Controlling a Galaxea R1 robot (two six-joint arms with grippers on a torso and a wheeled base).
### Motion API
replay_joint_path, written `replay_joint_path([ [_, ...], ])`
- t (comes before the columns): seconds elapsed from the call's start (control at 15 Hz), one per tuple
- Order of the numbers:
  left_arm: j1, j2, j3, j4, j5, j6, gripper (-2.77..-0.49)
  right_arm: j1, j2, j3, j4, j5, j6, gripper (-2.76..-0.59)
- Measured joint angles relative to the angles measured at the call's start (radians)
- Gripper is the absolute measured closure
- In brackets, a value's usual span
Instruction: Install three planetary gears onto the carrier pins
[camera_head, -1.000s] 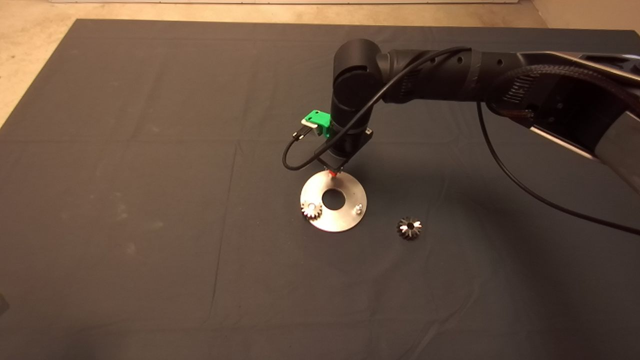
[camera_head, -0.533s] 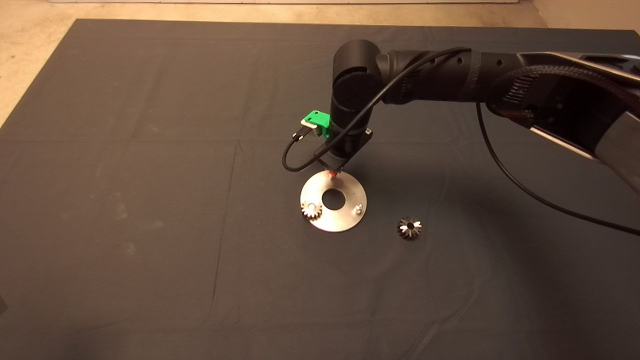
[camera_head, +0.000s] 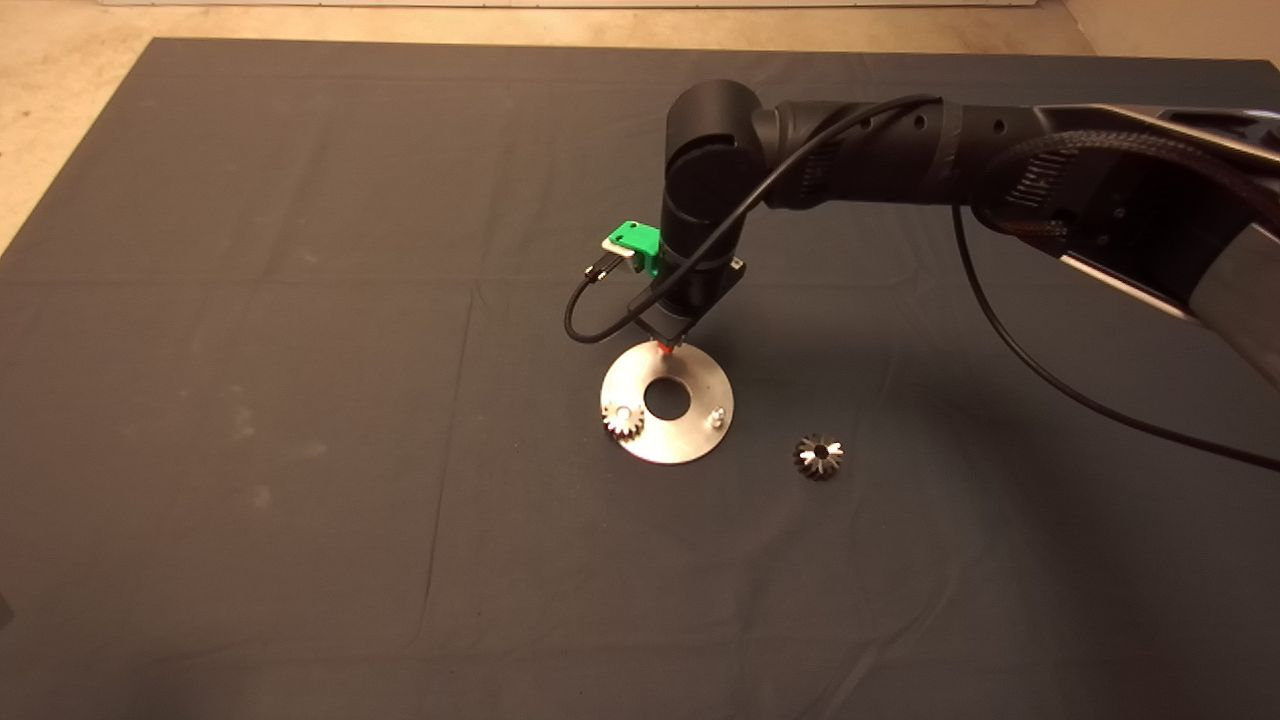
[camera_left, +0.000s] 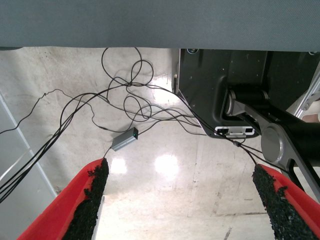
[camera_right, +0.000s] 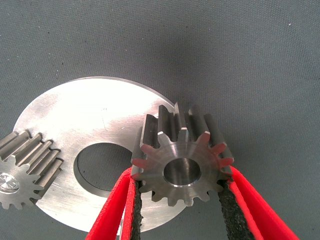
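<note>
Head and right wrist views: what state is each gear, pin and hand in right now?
Gear on the plate: seated on a pin.
Held gear: clamped in the right hand, over the plate's far rim.
Loose gear: lying on the mat.
Bare pin: empty.
Left hand: open, parked off the mat.

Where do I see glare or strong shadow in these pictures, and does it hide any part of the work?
Head view: the arm's soft shadow darkens the mat right of the plate, hiding nothing. Left wrist view: bright lamp reflections on the glossy floor. Right wrist view: the gear in the right pincer gleams, teeth still clear.
</note>
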Motion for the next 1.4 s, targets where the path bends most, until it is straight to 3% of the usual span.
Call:
replay_joint_path([
  [1.4,0.000,-0.006,0.000,0.000,0.000,0.000,-2.04,0.000,0.000,0.000,0.005,0.003,0.001,-0.94],
])
